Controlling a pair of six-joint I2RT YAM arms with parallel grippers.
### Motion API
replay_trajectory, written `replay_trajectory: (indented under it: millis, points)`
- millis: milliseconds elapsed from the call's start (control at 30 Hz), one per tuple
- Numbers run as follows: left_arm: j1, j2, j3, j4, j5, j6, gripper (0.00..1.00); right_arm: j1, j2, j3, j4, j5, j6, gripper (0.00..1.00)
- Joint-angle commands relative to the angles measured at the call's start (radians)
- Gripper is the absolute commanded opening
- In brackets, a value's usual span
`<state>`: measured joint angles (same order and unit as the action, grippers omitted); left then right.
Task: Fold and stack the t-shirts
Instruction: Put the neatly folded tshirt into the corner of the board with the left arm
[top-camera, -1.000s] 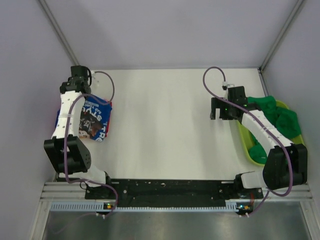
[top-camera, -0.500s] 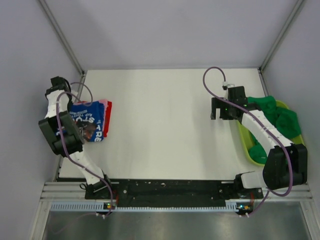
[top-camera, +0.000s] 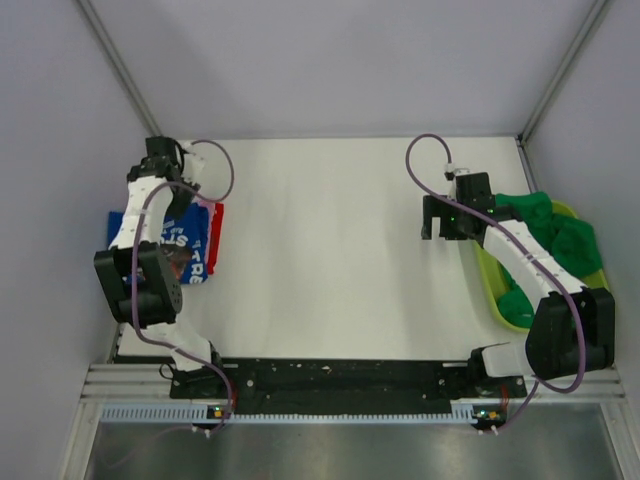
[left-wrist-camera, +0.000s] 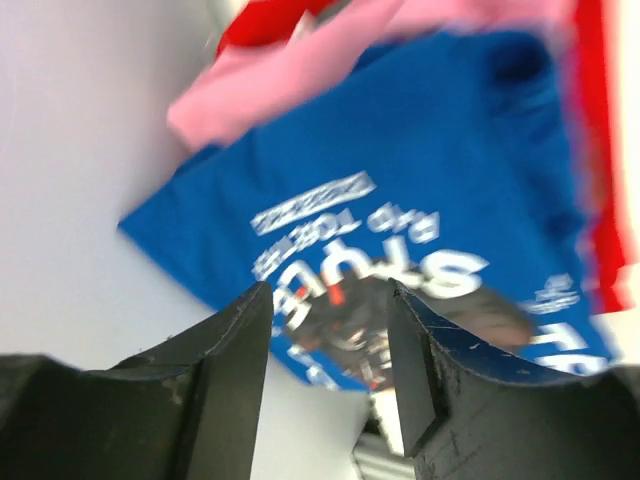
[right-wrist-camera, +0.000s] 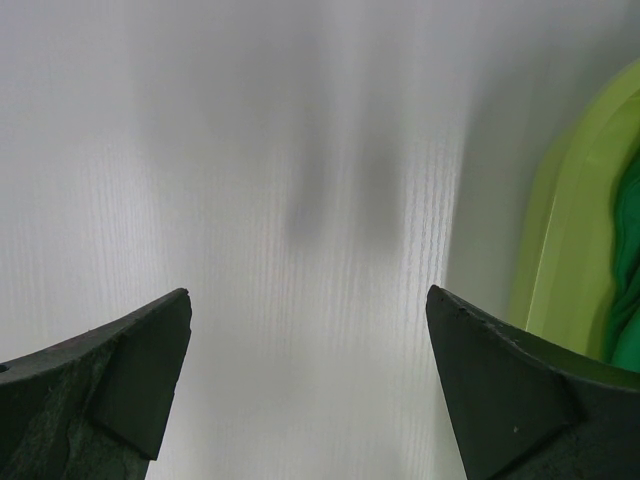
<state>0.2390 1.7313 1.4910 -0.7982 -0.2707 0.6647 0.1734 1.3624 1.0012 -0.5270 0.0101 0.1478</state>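
A folded royal-blue t-shirt (top-camera: 192, 246) with white lettering lies on top of a stack at the table's left edge; a pink t-shirt (top-camera: 206, 206) shows under it at the far side. My left gripper (top-camera: 163, 172) hovers over the far end of this stack. In the left wrist view the left gripper (left-wrist-camera: 328, 300) is open and empty, above the blue t-shirt (left-wrist-camera: 400, 170) and the pink t-shirt (left-wrist-camera: 290, 70). Green t-shirts (top-camera: 555, 238) are piled in the basket on the right. My right gripper (top-camera: 440, 216) hangs open over bare table; the right gripper (right-wrist-camera: 310, 300) holds nothing.
A lime-green plastic basket (top-camera: 490, 275) stands at the right edge, its rim (right-wrist-camera: 565, 230) beside my right fingers. A red cloth (top-camera: 217, 228) edges the stack's right side, seen also as the red cloth (left-wrist-camera: 600, 200). Grey walls close in left, right and behind.
My left arm swung out to the left wall and back over the stack's far end, and its jaws opened. The blue t-shirt stays on the stack. The right arm has not moved.
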Motion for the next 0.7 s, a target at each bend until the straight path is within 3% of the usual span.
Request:
replay_trajectory:
  millis: [0, 200, 533, 600, 667]
  points:
    - [-0.078, 0.003, 0.060, -0.016, 0.198, -0.085, 0.51, -0.002, -0.029, 0.007, -0.002, -0.004, -0.014, 0.99]
    - [-0.092, 0.198, 0.251, -0.128, 0.231, -0.189, 0.50, -0.002, -0.032, 0.005, -0.002, -0.004, -0.019, 0.99]
    - [-0.106, 0.292, 0.295, -0.102, 0.211, -0.209, 0.50, -0.002, -0.039, -0.004, -0.002, 0.004, -0.024, 0.99]
    - [-0.106, 0.304, 0.299, -0.104, 0.205, -0.212, 0.44, -0.002, -0.036, -0.004, -0.002, 0.002, -0.024, 0.99]
    - [-0.107, 0.304, 0.301, -0.110, 0.208, -0.215, 0.24, -0.003, -0.037, -0.003, -0.002, 0.005, -0.024, 0.99]
